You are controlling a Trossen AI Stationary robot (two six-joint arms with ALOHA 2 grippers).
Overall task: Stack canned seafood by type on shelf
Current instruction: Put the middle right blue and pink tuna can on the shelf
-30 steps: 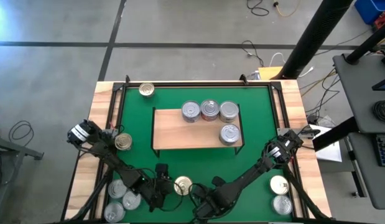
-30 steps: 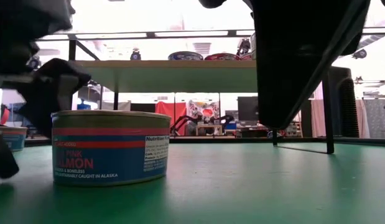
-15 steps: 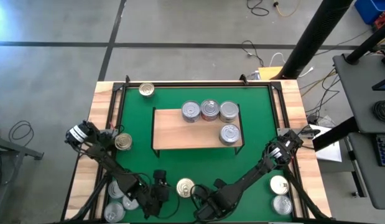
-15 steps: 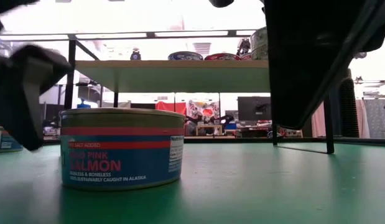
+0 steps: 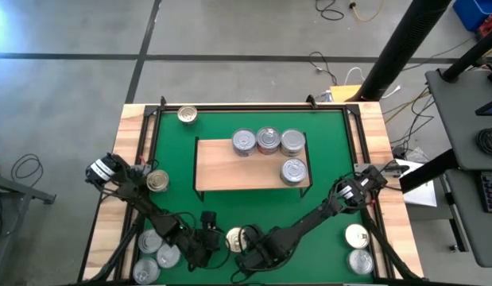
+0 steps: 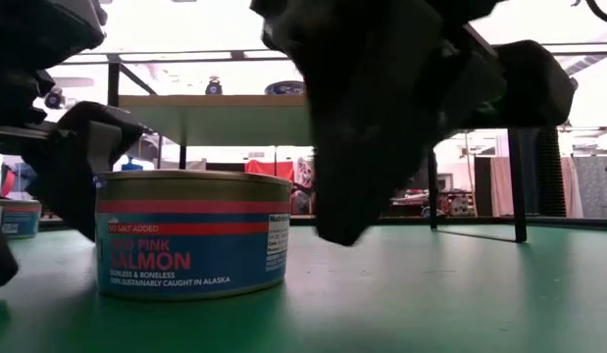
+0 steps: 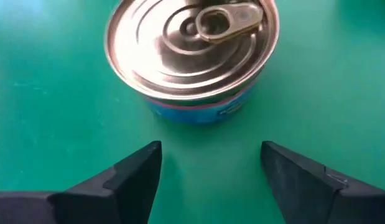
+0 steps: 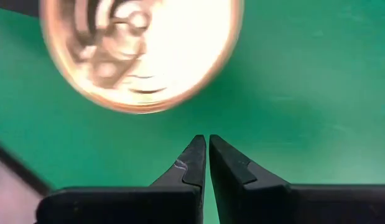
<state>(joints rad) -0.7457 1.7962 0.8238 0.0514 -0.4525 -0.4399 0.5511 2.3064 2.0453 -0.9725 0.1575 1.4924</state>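
A gold-lidded salmon tin (image 5: 236, 237) (image 6: 192, 235) stands on the green mat near the table's front edge. My left gripper (image 7: 211, 155) (image 5: 211, 241) is open just to its left, and the tin (image 7: 192, 56) lies ahead of the fingertips, not between them. My right gripper (image 8: 206, 146) (image 5: 250, 248) is shut and hovers just right of the tin (image 8: 139, 50), pointing steeply down. The wooden shelf (image 5: 230, 171) at mid-table carries several silver tins, three in a row (image 5: 268, 141) and one in front (image 5: 292, 170).
Loose tins stand around the mat: one at the far left (image 5: 187, 115), one left of the shelf (image 5: 157, 181), three at the near left (image 5: 158, 256) and two at the near right (image 5: 358, 248). The shelf's black legs (image 6: 519, 186) stand behind the gold tin.
My right gripper has moved toward the table's left, closing on the gold tin, and has rolled about its own axis while staying shut. My left gripper drew back a little from the tin, then returned beside it. The tin slid slightly toward the table's right early on.
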